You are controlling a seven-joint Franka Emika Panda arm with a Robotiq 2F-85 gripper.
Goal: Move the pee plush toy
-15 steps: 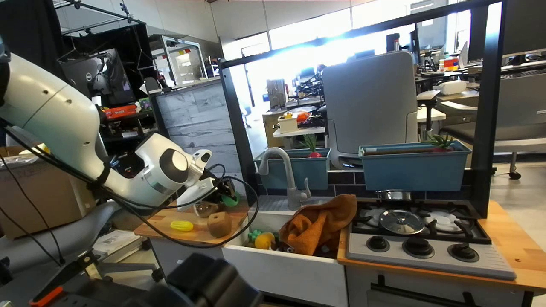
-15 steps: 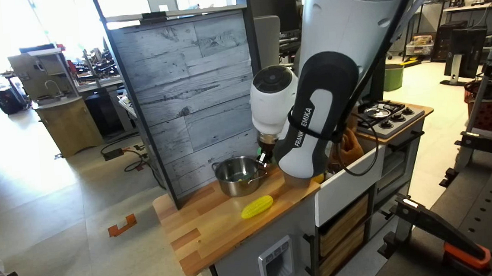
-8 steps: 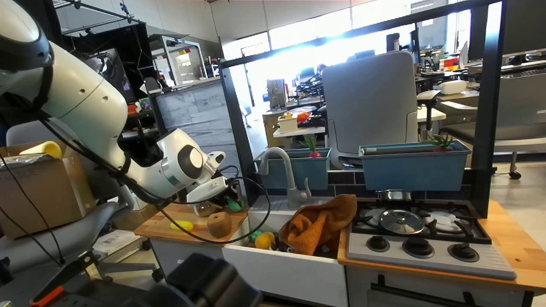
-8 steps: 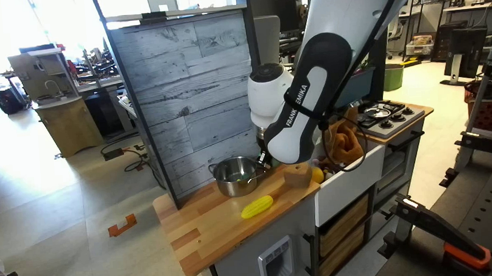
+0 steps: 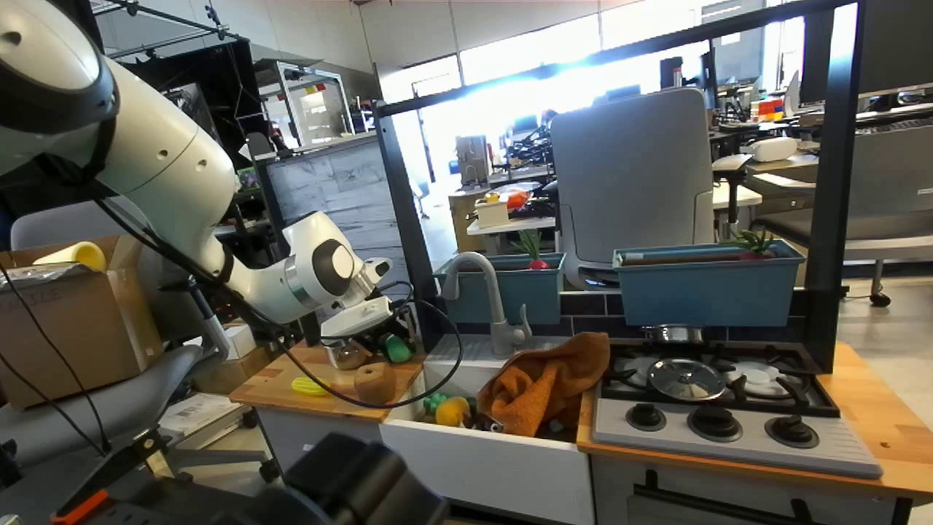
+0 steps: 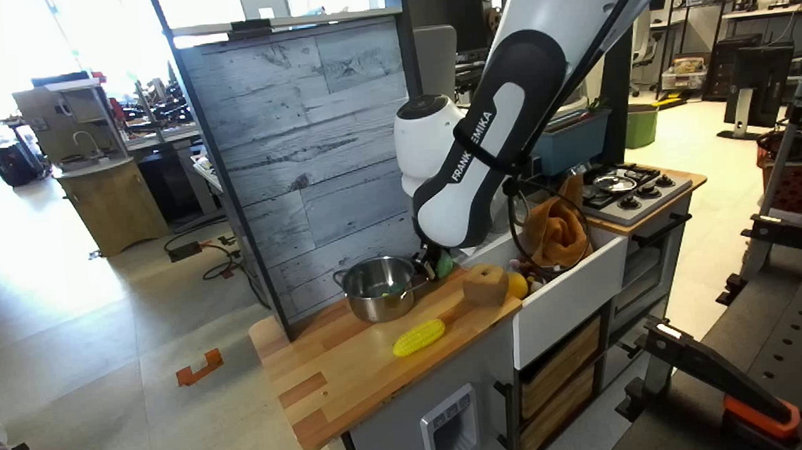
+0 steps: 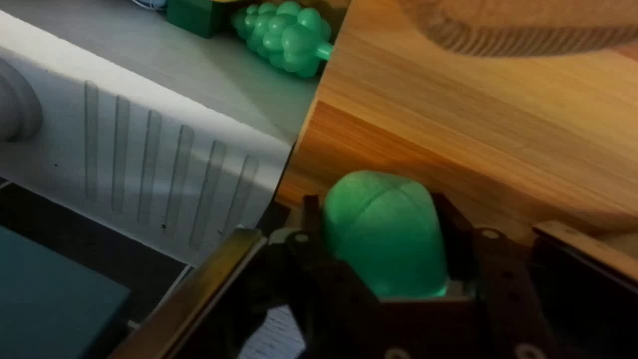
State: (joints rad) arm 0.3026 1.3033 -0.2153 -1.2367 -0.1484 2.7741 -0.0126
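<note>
The pee plush toy [image 7: 386, 234] is a bright green rounded soft lump with a seam across its top. In the wrist view it sits between the two dark fingers of my gripper [image 7: 376, 204], which are opening around it. In both exterior views the toy [image 5: 398, 349] rests between the opening fingertips, on the back right corner of the wooden counter, and it also shows beside the pot [image 6: 443, 265]. My gripper [image 6: 427, 260] is just right of the pot's rim.
A steel pot [image 6: 378, 308] stands left of the gripper, near the plank wall [image 6: 312, 160]. A yellow corn [image 6: 419, 337] and a brown block [image 6: 486, 285] lie on the counter [image 6: 342, 391]. The white sink [image 6: 569, 301] with an orange cloth [image 5: 543, 383] adjoins it. A faucet [image 5: 488, 292] rises behind.
The gripper has moved slightly down with the green toy in it, still by the pot's edge. The pot has shifted slightly left.
</note>
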